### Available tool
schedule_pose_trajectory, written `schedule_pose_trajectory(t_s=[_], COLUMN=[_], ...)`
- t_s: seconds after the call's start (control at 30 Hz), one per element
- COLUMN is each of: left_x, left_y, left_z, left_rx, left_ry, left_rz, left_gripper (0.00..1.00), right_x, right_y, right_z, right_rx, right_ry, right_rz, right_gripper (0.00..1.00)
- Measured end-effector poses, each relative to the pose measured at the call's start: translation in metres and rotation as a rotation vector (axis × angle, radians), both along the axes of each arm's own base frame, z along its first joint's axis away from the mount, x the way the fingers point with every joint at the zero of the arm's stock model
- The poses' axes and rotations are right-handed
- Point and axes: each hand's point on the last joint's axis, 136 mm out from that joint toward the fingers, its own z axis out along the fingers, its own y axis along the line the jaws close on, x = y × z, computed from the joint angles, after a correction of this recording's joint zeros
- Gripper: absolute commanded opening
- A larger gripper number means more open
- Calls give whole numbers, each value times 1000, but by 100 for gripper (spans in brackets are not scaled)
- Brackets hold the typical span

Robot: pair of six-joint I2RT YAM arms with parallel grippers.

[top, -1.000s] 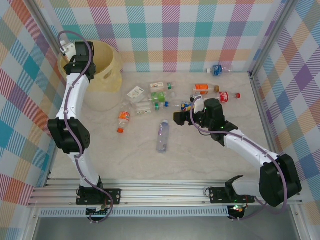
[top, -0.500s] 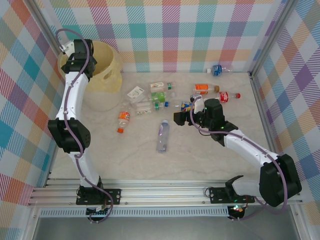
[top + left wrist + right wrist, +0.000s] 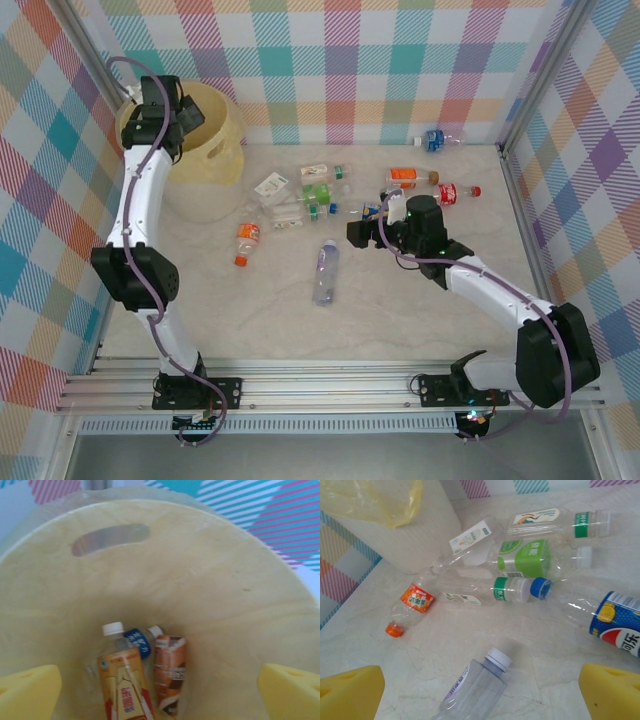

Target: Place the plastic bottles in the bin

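As the left end effector (image 3: 160, 690), spread and empty, has edged further over the bin (image 3: 210, 580), its drop looks done, though many plastic bottles (image 3: 323, 272) remain on the table (image 3: 400, 310).

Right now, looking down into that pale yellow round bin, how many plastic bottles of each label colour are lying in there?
Orange-labelled clear plastic bottle: 1
Blue-labelled bottle, mostly hidden: 1
Brown-labelled bottle: 1
Total: 3 visible in the pale yellow round plastic bin
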Motion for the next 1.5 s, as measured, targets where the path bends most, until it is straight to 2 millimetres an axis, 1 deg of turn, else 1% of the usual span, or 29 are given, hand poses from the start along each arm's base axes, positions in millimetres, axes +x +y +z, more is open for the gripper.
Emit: schedule_pose_trajectory(t_s=[0.13,0.3,0.43,0.47,0.6,0.67,0.7,0.8,0.9,1.03,1.17,1.23,1.3,1.4,1.5], left_x=[-4,-14,-27,-32,-56,-67,-72,-84,-99,-118,-132,-138,-140,-139,-137], left_y=[-15,-44,-86,-100,-144,-163,-169,-184,-194,-214,-226,-224,-217,-204,-195], left_z=[15,26,30,31,26,22,18,3,-21,-49,-83,-100,-118,-142,-167], left_rx=[-45,-106,-173,-188,-273,-339,-371,-442,-461,-464,-455,-431,-387,-296,-205], left_ry=[-40,-73,-91,-96,-101,-103,-102,-81,-25,51,140,187,232,296,367], left_rz=[-73,-184,-305,-341,-459,-519,-539,-584,-598,-639,-648,-632,-602,-567,-566], left_gripper=[100,100,100,100,100,100,100,100,100,100,100,100,100,100,100], right_x=[7,16,20,19,12,7,3,-8,-16,-22,-24,-25,-26,-27,-27], right_y=[-8,-21,-39,-43,-53,-56,-57,-55,-50,-48,-45,-44,-44,-42,-42], right_z=[-2,-4,-11,-14,-30,-40,-45,-57,-69,-84,-90,-92,-92,-92,-93], right_rx=[5,24,43,47,70,88,98,117,132,134,129,128,128,126,126], right_ry=[19,51,101,119,220,289,326,420,492,560,589,596,601,604,606], right_rz=[-72,-194,-328,-358,-439,-479,-498,-536,-561,-584,-578,-573,-568,-559,-553], right_gripper=[100,100,100,100,100,100,100,100,100,100,100,100,100,100,100])
